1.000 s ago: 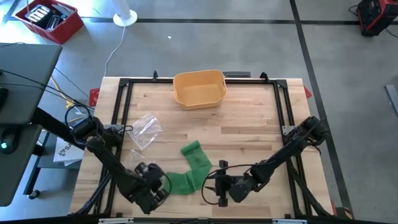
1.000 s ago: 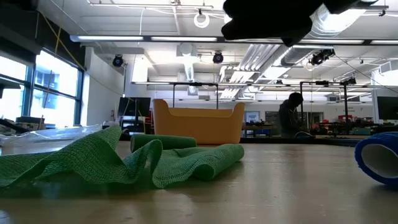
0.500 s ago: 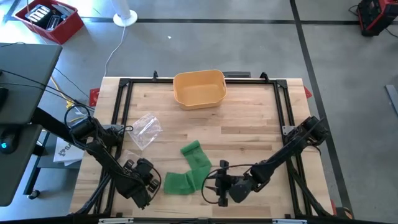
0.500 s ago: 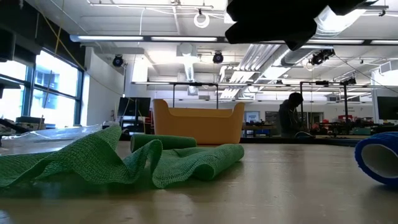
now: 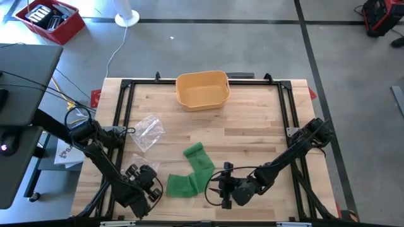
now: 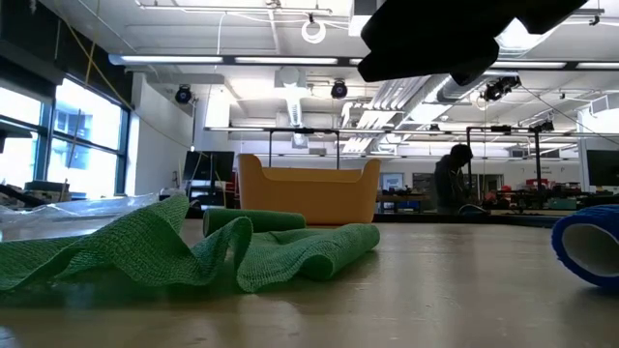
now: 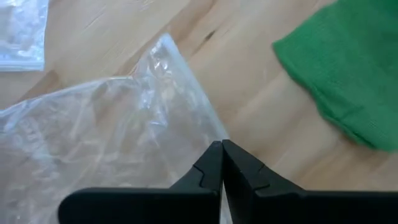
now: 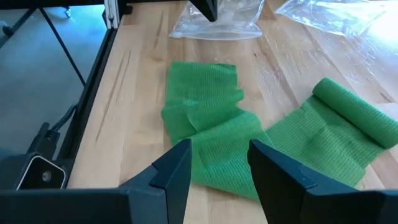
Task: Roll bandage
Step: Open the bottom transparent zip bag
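The green bandage (image 5: 192,171) lies on the wooden table (image 5: 252,126) near its front edge, mostly unrolled. Its rolled end (image 5: 192,151) points toward the middle of the table, and the loose strip runs from there in a bent, rumpled band to a flat end (image 5: 175,185) close to the front edge. In the low view the loose cloth (image 6: 145,251) sits in soft folds, with the short roll (image 6: 253,221) lying on its side behind them.

The left claw (image 5: 149,183) is low at the front left of the table, just beside the flat end of the bandage but not touching it. Its fingers (image 7: 219,163) are pressed together (tip against tip), and they hold nothing green; a clear plastic bag (image 7: 106,130) lies beneath and around them, though whether a bit of it is pinched I cannot tell.

The right claw (image 5: 216,186) is at the front of the table, just to the right of the bandage, pointing at it. Its fingers (image 8: 180,163) stand apart, with the bandage (image 8: 249,146) lying ahead of them, untouched.

A yellow basket (image 5: 202,89) sits at the back of the table, and another clear plastic bag (image 5: 146,132) lies toward the left side.
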